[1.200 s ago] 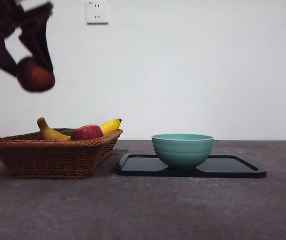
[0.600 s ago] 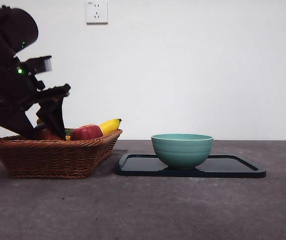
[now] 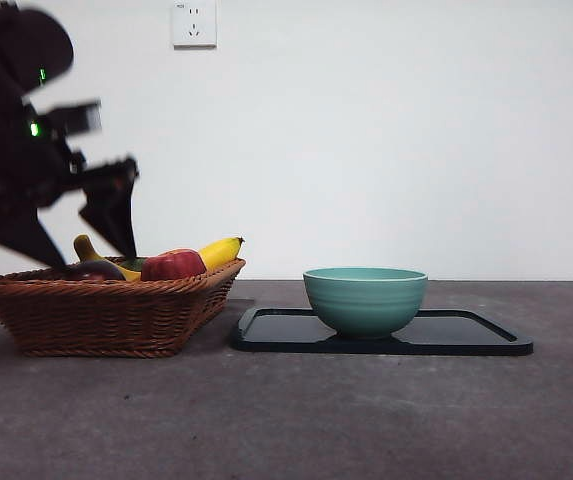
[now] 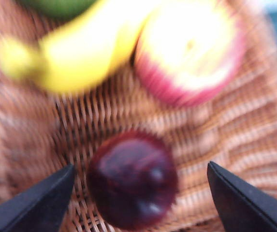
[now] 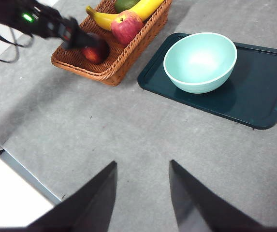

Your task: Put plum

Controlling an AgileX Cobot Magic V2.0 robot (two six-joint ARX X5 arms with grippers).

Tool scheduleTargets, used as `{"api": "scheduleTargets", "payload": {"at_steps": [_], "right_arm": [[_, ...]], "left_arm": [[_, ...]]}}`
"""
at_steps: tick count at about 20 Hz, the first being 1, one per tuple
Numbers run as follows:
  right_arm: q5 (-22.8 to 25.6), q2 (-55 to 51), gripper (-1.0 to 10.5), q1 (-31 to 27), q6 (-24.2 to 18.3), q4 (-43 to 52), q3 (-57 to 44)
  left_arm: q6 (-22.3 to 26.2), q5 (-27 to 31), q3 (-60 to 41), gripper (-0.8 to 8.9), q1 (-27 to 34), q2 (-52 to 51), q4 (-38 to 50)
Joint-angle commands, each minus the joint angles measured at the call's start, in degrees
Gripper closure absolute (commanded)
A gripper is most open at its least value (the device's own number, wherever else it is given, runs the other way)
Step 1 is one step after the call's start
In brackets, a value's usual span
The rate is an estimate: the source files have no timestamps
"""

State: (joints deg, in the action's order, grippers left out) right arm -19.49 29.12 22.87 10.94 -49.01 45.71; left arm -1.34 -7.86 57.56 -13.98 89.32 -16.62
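Observation:
The plum (image 4: 132,180), dark maroon and glossy, lies on the wicker floor of the brown basket (image 3: 106,310). In the front view only the plum's top (image 3: 94,268) shows over the rim. My left gripper (image 3: 86,256) hangs just above it, open, a jaw on each side of the fruit and apart from it (image 4: 141,166). From the right wrist view, the plum (image 5: 94,52) sits at the basket's near corner under the left gripper (image 5: 87,41). My right gripper (image 5: 142,164) is open and holds nothing, high over the bare table.
The basket (image 5: 114,67) also holds a red apple (image 3: 173,265), a banana (image 3: 221,250) and a green fruit (image 5: 126,4). To its right a teal bowl (image 3: 365,298) stands on a dark tray (image 3: 466,335).
The left gripper came down with the plum from high at the left into the basket, then opened. The plum now rests on the wicker, and the jaws have lifted slightly.

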Motion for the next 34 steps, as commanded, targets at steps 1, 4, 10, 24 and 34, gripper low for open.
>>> {"api": "scheduleTargets", "payload": {"at_steps": [1, 4, 10, 24, 34], "right_arm": [[0.1, 0.3, 7.7, 0.2, 0.6, 0.7, 0.9], [0.5, 0.4, 7.7, 0.2, 0.6, 1.4, 0.9], [1.8, 0.5, 7.7, 0.2, 1.8, 3.1, 0.9], [3.1, 8.9, 7.0, 0.2, 8.4, 7.9, 0.9], [4.1, 46.6, 6.9, -3.5, 3.0, 16.9, 18.2]], "left_arm": [[0.5, -0.4, 1.0, 3.72, -0.5, -5.1, -0.6], [0.5, -5.4, 1.0, 3.75, -1.7, -16.2, -8.0], [0.5, -24.1, 1.0, 3.76, -2.6, -32.9, -24.7], [1.8, -27.8, 1.0, 3.77, -3.3, -37.4, -31.0], [1.8, -27.8, 1.0, 3.77, -3.3, -37.4, -31.0]]}}
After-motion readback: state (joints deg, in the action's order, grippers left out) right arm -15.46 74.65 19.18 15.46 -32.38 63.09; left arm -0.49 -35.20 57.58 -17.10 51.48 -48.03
